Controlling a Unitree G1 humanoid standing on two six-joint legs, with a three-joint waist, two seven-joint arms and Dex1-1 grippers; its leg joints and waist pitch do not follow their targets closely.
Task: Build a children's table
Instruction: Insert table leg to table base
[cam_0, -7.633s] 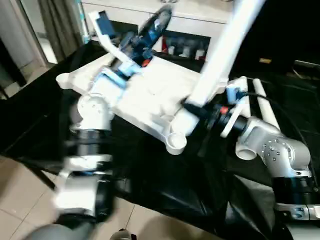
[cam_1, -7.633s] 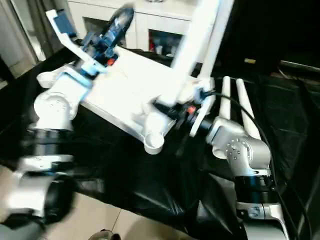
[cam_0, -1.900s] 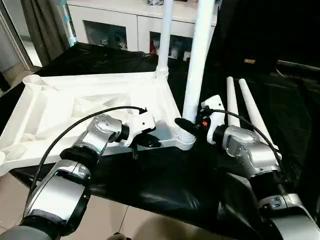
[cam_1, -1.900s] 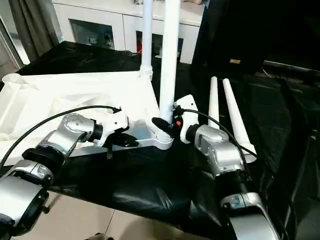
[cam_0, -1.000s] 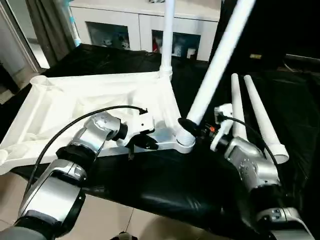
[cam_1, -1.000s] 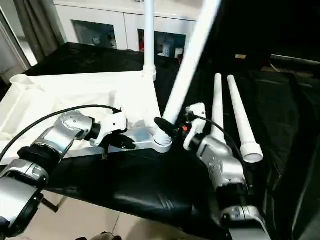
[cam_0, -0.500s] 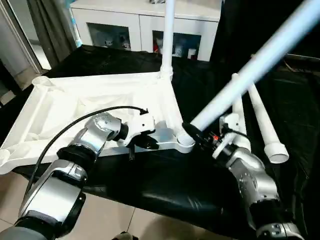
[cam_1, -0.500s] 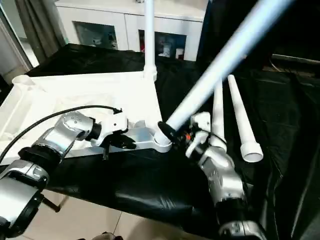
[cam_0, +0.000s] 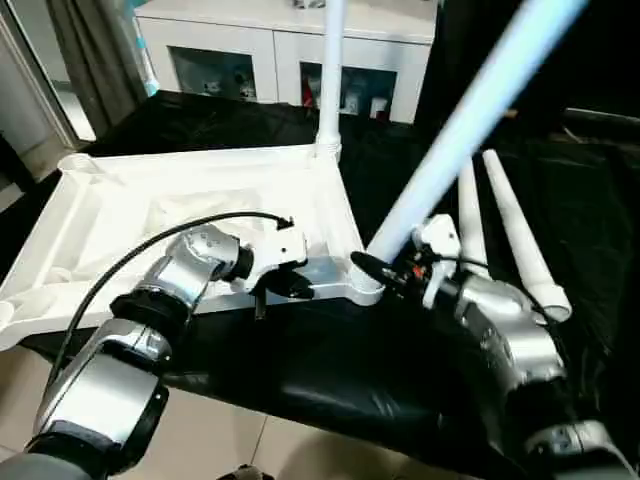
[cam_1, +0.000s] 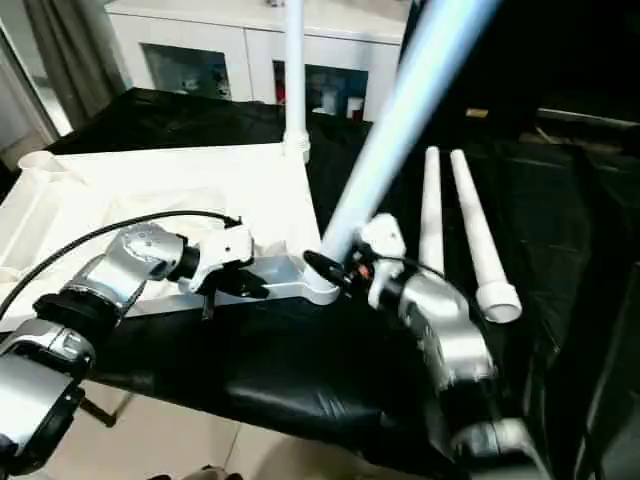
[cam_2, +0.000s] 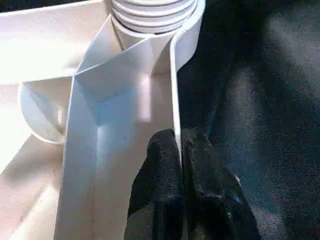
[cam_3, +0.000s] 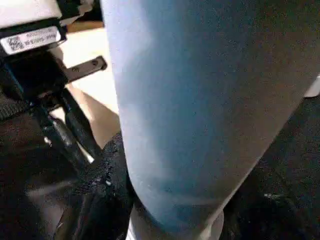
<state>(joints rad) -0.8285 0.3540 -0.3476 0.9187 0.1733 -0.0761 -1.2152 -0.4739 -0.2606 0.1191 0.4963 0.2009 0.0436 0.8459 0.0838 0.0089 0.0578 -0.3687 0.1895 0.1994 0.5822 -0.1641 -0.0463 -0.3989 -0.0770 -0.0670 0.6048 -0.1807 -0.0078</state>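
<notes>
Hidden or cut off: the upper end of the tilted long white tapered plastic tube leg (cam_0: 470, 115) runs out of the head views at the top. The upright white tube leg (cam_0: 329, 75) at the far corner is cut off the same way. In the right wrist view the tilted leg is a pale blue-white blur across most of the picture; one black finger (cam_3: 107, 185) shows against its side.

Materials and shapes: the white plastic rectangular tabletop (cam_0: 150, 205) lies underside up on the black, wrinkled, slightly glossy cloth (cam_0: 330, 370) covering the table. Raised rim walls and diagonal ribs meet at round corner sockets. The left wrist view shows the ribbed, ringed near-right socket (cam_2: 152, 12) with thin walls fanning out from it.

Claws: the left claw (cam_0: 290, 288) is pinched nearly closed on the thin near rim wall of the tabletop, just beside the near-right socket, one black fingertip on each side of the wall (cam_2: 175, 150). The right claw (cam_0: 375, 270) is about half open and clamped around the base of the tilted leg, whose lower end sits at the near-right socket; the leg leans up and to the right, away from vertical.

Edges and room: two spare white tapered tube legs (cam_0: 505, 225) lie side by side on the cloth to the right, wide open ends toward the near edge, near the right forearm but apart from it. The near-right socket sits close to the table's near edge. White cabinets (cam_0: 250, 55) stand behind.
</notes>
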